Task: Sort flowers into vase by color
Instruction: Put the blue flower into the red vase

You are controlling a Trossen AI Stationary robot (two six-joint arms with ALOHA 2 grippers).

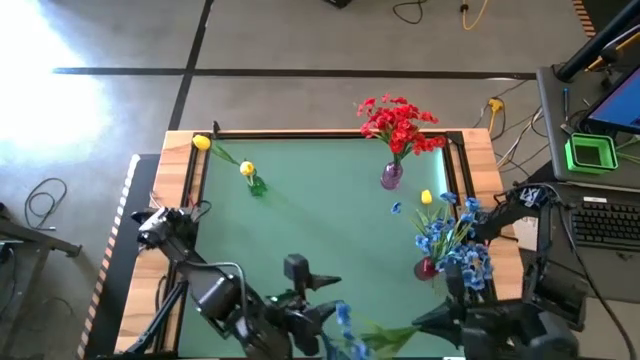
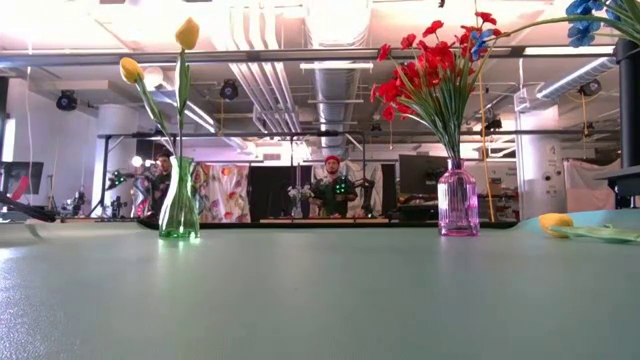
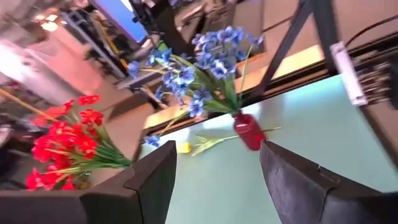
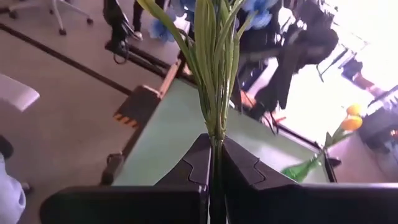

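Observation:
A green vase (image 1: 256, 186) with yellow flowers (image 1: 247, 168) stands far left. A purple vase (image 1: 391, 177) holds red flowers (image 1: 398, 122) at the far middle. At the right, a red vase (image 1: 427, 267) holds blue flowers (image 1: 455, 238). One yellow flower (image 1: 427, 197) lies flat on the table between those two. My right gripper (image 1: 425, 322) is shut on a blue flower (image 1: 365, 333) over the near edge. My left gripper (image 1: 325, 298) hovers open and empty beside that flower's blossoms, facing the red vase (image 3: 249, 132). My right gripper pinches the blue flower's bunched green stem and leaves (image 4: 213, 132) between its two fingers. The fingers come nearly level from the table's right, and the stem runs on ahead of the fingertips. The flower is lifted clear, its blossoms (image 1: 343, 318) toward the table's left.
The table has a raised wooden frame (image 1: 480, 150). A keyboard (image 1: 605, 220), a monitor and a green box (image 1: 590, 153) sit beyond its right side. People stand in the room behind the far edge (image 2: 333, 185). The green surface between the vases is bare but for the one yellow flower.

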